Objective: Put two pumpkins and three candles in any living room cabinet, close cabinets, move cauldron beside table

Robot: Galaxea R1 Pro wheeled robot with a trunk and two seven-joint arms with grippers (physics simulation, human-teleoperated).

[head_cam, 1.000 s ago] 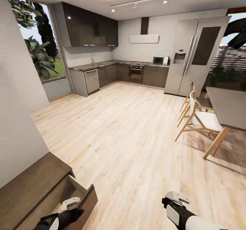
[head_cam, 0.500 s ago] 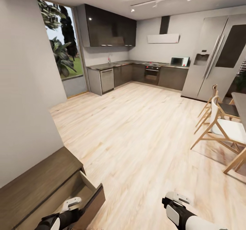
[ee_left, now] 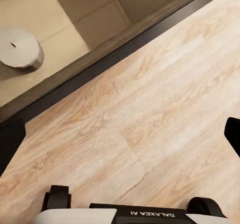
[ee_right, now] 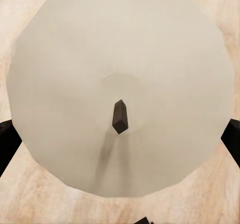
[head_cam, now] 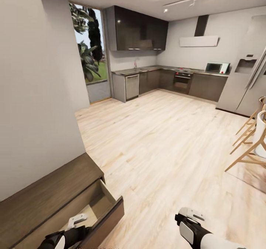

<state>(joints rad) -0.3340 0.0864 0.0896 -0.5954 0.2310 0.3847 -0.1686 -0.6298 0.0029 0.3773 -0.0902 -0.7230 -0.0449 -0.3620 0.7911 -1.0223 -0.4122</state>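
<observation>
- The right gripper (ee_right: 120, 134) is clamping a candle (ee_right: 120, 84): in the right wrist view the pale top with its dark wick is sitting between the two dark fingers (ee_right: 9, 144), wooden floor behind it.
- In the head view the right gripper (head_cam: 189, 215) is hanging low over the wooden floor (head_cam: 166, 149), well apart from the cabinet (head_cam: 44, 197).
- The cabinet's drawer (head_cam: 101, 208) is standing open, showing a beige interior.
- The left gripper (head_cam: 77, 221) is hovering at that drawer; its fingers (ee_left: 10, 144) are spread wide apart, holding nothing.
- The left wrist view is showing a second candle (ee_left: 19, 48) lying inside the drawer (upright, wick up), beyond the dark drawer front (ee_left: 100, 59).
- A grey kitchen (head_cam: 166, 81) is lining the far wall.
- Wooden chairs (head_cam: 253, 138) are standing at the right edge.
</observation>
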